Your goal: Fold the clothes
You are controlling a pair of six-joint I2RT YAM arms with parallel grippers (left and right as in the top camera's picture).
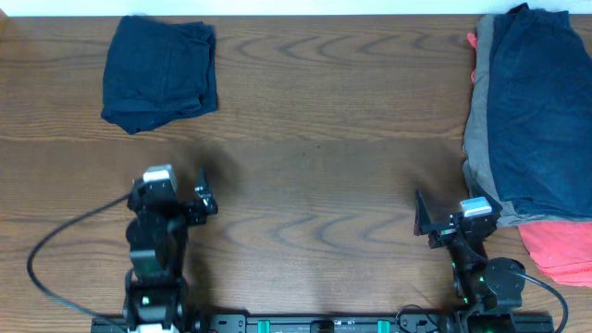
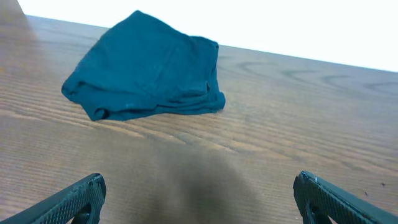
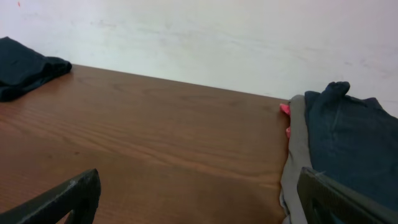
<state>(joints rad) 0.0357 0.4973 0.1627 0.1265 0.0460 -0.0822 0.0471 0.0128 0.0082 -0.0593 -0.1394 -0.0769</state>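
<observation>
Shorts (image 1: 159,74) in dark navy, folded into a rough square, lie toward 10 o'clock on the wooden table (image 1: 324,139) in the overhead view, close to its far edge. In the left wrist view these shorts (image 2: 146,71) sit at about 11 o'clock ahead of the camera, their layered edges facing it.

The left gripper (image 1: 174,185) stands at roughly 7 o'clock on the table, toward 6 o'clock from the folded shorts and well apart from them. Its fingers (image 2: 74,199) are spread wide with only wood grain between them, and they hold nothing. A black cable (image 1: 51,250) loops out from its arm toward 9 o'clock.

The right gripper (image 1: 460,217) stands at about 5 o'clock on the table. It is likewise spread wide and holds nothing, and in the right wrist view its fingers (image 3: 68,199) frame bare wood.

Near it, toward 2 o'clock from it, the pile of unfolded clothes (image 1: 532,120) takes up the 3 o'clock edge of the table. A navy garment (image 1: 541,92) lies on top. A grey garment (image 1: 476,148) shows along the pile's 9 o'clock side. A coral-red garment (image 1: 560,250) sticks out at its 6 o'clock end, with a sliver also at the far corner. Whether the gripper touches the pile I cannot tell.
</observation>
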